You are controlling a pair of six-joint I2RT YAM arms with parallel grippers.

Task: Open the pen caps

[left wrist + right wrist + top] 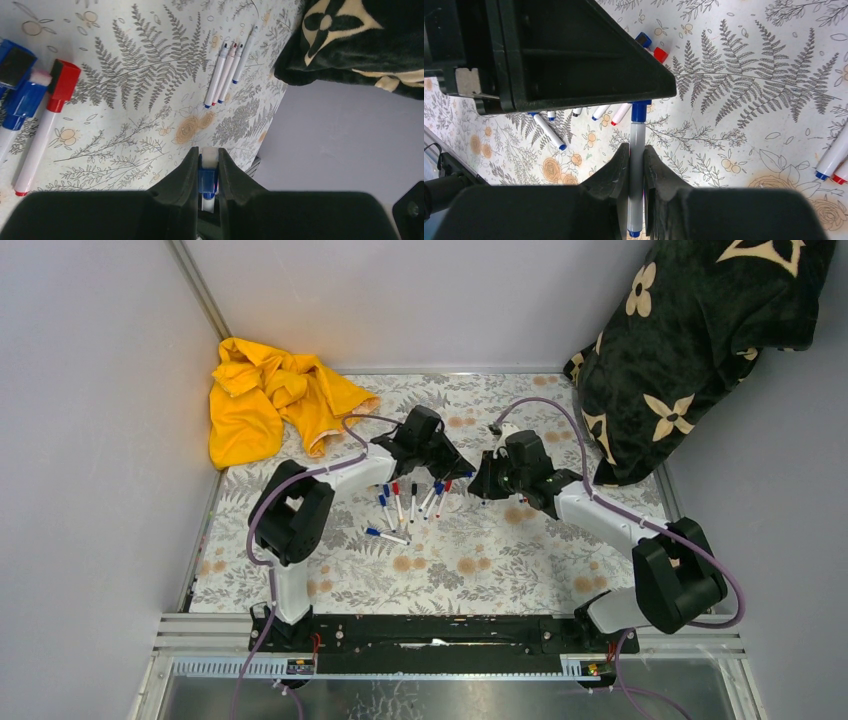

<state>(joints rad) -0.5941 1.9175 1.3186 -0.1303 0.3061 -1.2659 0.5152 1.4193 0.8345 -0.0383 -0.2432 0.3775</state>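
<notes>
My two grippers meet over the middle of the mat and hold one pen between them. My right gripper is shut on the pen's white barrel. The pen's blue cap runs into my left gripper, which is shut on the blue cap. In the top view the left gripper and right gripper almost touch. Several capped pens lie below the left arm, and one lies apart. A red-capped pen and a blue-capped pen show in the left wrist view.
Three slim pens lie side by side under the right gripper. A crumpled yellow cloth sits at the back left. A black flower-patterned cushion fills the back right corner. Grey walls close in the mat.
</notes>
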